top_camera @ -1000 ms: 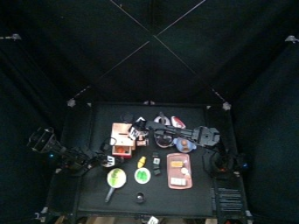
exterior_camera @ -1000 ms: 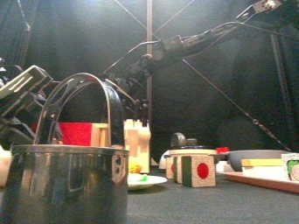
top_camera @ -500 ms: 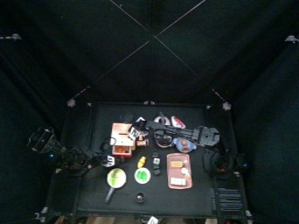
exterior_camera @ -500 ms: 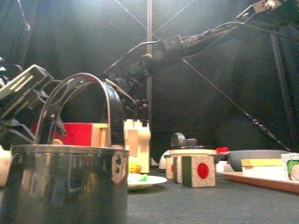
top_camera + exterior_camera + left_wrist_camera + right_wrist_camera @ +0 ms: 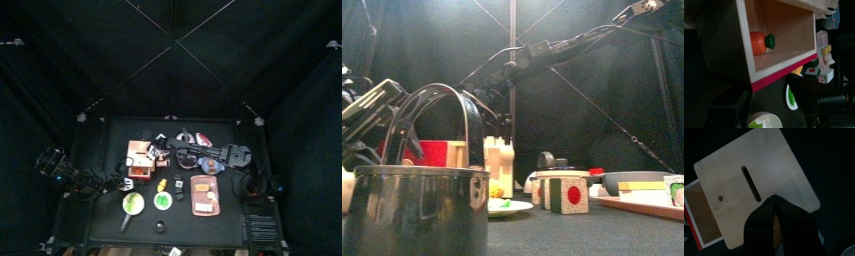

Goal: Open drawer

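One tan wooden drawer cabinet [image 5: 139, 153] with a red-fronted sliding part, one orange toy fruit [image 5: 758, 43] inside it, one salmon oblong tray [image 5: 203, 195], two black arms.

Toy carrot [image 5: 759, 43] inside drawer [image 5: 784, 30]

Black fabric curtains [image 5: 80, 70] close in a small black table [image 5: 221, 225] on every side; thin pale poles [image 5: 174, 40] cross overhead against the dark
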